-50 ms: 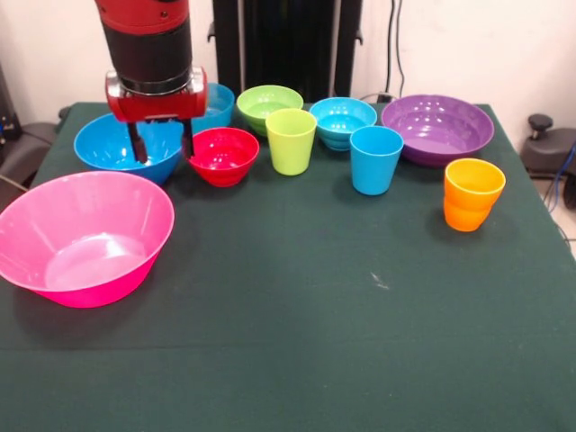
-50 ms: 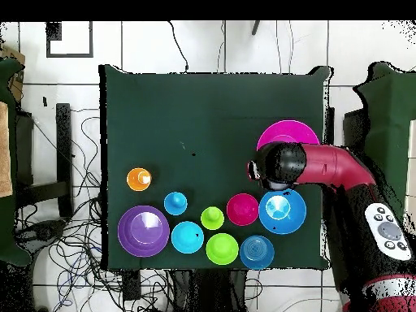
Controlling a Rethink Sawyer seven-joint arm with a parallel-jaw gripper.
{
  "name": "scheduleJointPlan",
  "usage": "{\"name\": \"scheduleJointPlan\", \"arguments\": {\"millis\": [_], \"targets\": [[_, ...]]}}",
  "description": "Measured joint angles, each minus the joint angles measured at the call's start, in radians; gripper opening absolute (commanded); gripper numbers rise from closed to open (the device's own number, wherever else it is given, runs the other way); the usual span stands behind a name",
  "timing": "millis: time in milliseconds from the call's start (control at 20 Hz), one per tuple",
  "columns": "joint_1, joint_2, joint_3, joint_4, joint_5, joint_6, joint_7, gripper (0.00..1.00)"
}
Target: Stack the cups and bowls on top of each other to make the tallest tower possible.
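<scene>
My gripper (image 1: 163,144) is open and hangs in front of the large blue bowl (image 1: 108,148) and the small red bowl (image 1: 223,155). The huge pink bowl (image 1: 85,238) sits in front of them. Along the back stand a small blue bowl (image 1: 219,103), lime green bowl (image 1: 269,106), ribbed cyan bowl (image 1: 343,121) and wide purple bowl (image 1: 438,129). The lime green cup (image 1: 291,141), light blue cup (image 1: 375,159) and orange cup (image 1: 472,193) stand upright. Every piece stands alone; no tower shows. Overhead, the arm (image 2: 325,166) hides the fingers.
A dark green cloth (image 1: 315,342) covers the table. All the ware sits along one long side, with the pink bowl (image 2: 288,130) farthest from the row. Cables (image 2: 73,244) lie on the floor around the table.
</scene>
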State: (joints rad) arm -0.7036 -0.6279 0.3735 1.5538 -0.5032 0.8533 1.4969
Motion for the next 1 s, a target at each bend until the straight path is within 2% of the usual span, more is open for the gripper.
{"name": "scheduleJointPlan", "arguments": {"millis": [350,1000], "targets": [[0.01,0.038,0.021,-0.05,0.0,0.0,0.0,1.0],[0.006,0.159,0.066,-0.116,0.0,-0.033,0.0,1.0]]}}
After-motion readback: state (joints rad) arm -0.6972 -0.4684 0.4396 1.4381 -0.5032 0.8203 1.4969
